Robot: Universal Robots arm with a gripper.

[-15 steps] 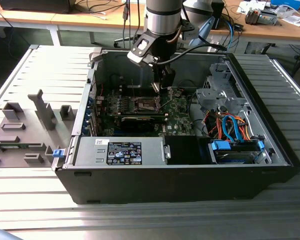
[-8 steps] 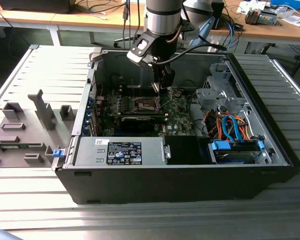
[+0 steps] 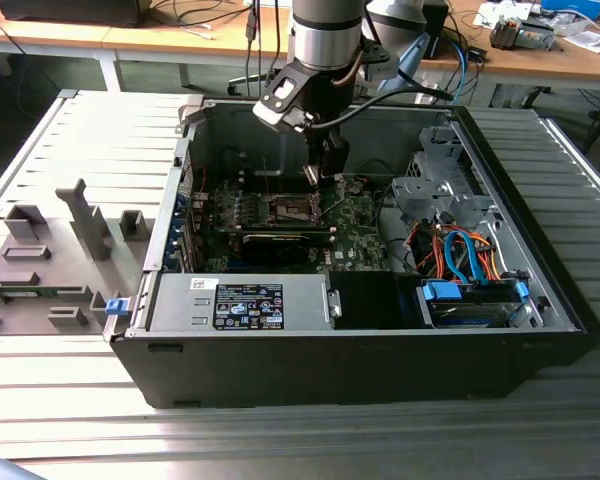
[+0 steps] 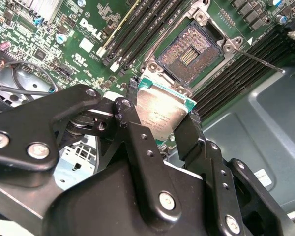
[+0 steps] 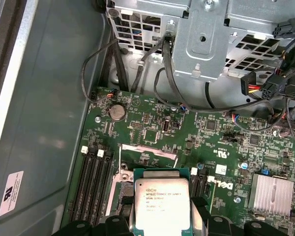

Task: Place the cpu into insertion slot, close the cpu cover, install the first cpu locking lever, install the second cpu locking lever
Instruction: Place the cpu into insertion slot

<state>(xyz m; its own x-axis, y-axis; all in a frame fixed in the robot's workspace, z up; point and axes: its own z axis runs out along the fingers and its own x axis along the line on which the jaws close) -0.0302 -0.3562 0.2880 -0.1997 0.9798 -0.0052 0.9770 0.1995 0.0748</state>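
Clenching cpu (image 4: 163, 107), pincer (image 4: 160, 119) hangs near open insertion slot (image 4: 189, 54); memory slots (image 4: 140, 27) flank it.

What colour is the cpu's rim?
Teal-green, framing the silver top of the cpu; clearest in the first wrist view.

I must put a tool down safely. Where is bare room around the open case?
Bare: ribbed grey metal table in front of the black computer case and at the exterior view's right. Crowded: grey plastic fixtures at that view's left; orange and blue cables inside.
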